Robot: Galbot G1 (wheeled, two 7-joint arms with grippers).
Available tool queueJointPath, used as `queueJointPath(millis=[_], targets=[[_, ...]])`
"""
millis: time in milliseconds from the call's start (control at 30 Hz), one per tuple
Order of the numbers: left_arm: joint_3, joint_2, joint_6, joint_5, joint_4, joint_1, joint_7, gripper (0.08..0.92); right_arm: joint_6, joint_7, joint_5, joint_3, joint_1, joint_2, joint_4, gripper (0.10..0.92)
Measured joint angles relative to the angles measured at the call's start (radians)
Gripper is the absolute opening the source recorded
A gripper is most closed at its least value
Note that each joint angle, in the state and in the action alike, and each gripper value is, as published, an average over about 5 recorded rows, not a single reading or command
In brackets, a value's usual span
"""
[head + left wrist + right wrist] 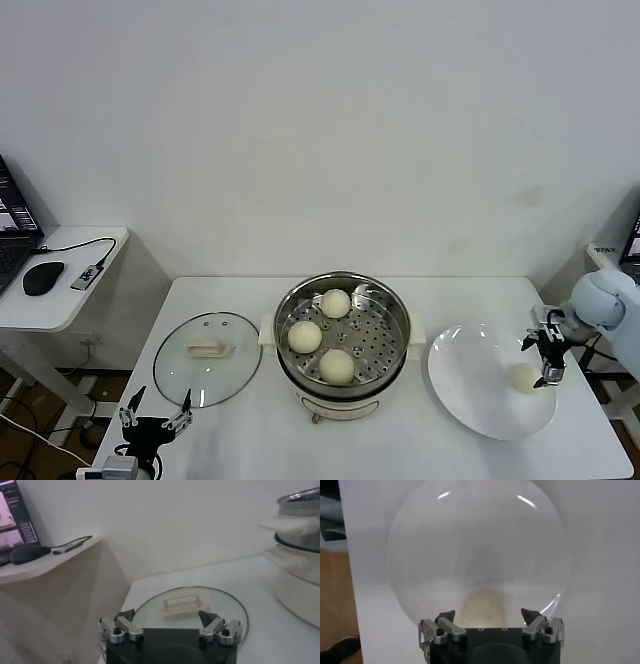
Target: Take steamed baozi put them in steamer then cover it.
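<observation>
The steamer (396,345) stands open at the table's middle with three baozi on its perforated tray (335,303) (304,336) (337,366). One more baozi (526,377) lies on the white plate (475,385) to the right. My right gripper (545,360) hovers open just over that bun; in the right wrist view the baozi (482,609) sits between the spread fingers of the gripper (489,616), untouched. The glass cover (207,358) lies flat left of the steamer. My left gripper (155,420) waits open near the front left edge, facing the cover (190,607).
A low side table (60,300) at the far left carries a mouse (42,277), a cable and a laptop edge. The plate (477,555) lies close to the white table's (420,450) right edge. The steamer wall (300,555) rises beside the cover.
</observation>
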Motion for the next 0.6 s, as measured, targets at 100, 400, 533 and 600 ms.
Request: queueJointPath(millis=[100, 400, 533, 600], targets=[[0.0, 0.0, 0.0, 0.0, 0.002, 0.001, 0.0, 0.823, 0.009, 0.003, -0.014, 0.006, -0.01, 0.007, -0.012, 0.823], [0.003, -0.002, -0.002, 0.001, 0.004, 0.006, -0.002, 0.823, 0.035, 0.02, -0.052, 0.015, -0.028, 0.028, -0.04, 0.823], [0.003, -0.002, -0.002, 0.001, 0.007, 0.007, -0.003, 0.823, 0.043, 0.027, -0.067, 0.016, -0.033, 0.038, -0.052, 0.823], [0.003, -0.002, -0.002, 0.002, 0.008, 0.007, -0.003, 0.823, 0.047, 0.03, -0.074, 0.017, -0.035, 0.042, -0.057, 0.823]])
